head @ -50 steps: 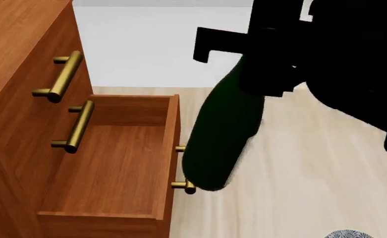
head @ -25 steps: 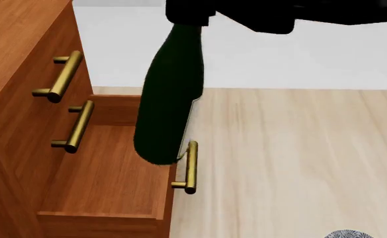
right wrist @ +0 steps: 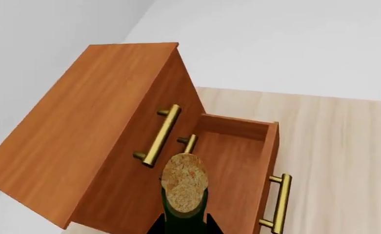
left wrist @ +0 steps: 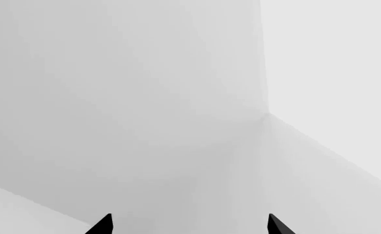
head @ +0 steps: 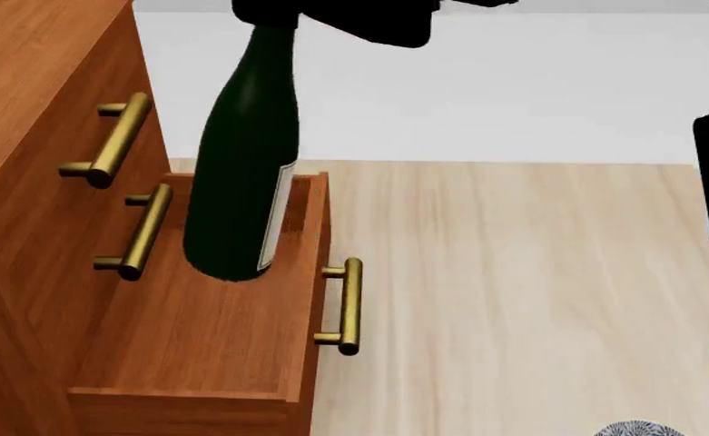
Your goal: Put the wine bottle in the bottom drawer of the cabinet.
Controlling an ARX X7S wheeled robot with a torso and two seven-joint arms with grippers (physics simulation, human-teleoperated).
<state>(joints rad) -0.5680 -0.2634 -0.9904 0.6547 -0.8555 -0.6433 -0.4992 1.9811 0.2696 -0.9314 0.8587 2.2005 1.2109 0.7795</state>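
Though its neck is hidden, wine bottle (head: 242, 182) hangs — upright.

The cabinet (head: 27, 109) stands at the left of the head view, on the table (head: 536, 272). The bottom drawer (head: 197, 363) is pulled out from the cabinet front, toward the right, with its handle (head: 347, 305) on the outer face. Two closed drawer fronts sit above it, each with a handle (head: 114, 138) (head: 142, 231).

The wine bottle (head: 242, 173) hangs over the open bottom drawer, near its rear end, tilted slightly, base down. The right gripper (head: 329, 14) is above it, clamped at the neck. In the right wrist view the cork (right wrist: 184, 183) sits directly over the drawer interior.

A bowl (head: 639, 429) lies on the table, well apart to the right of the drawer.
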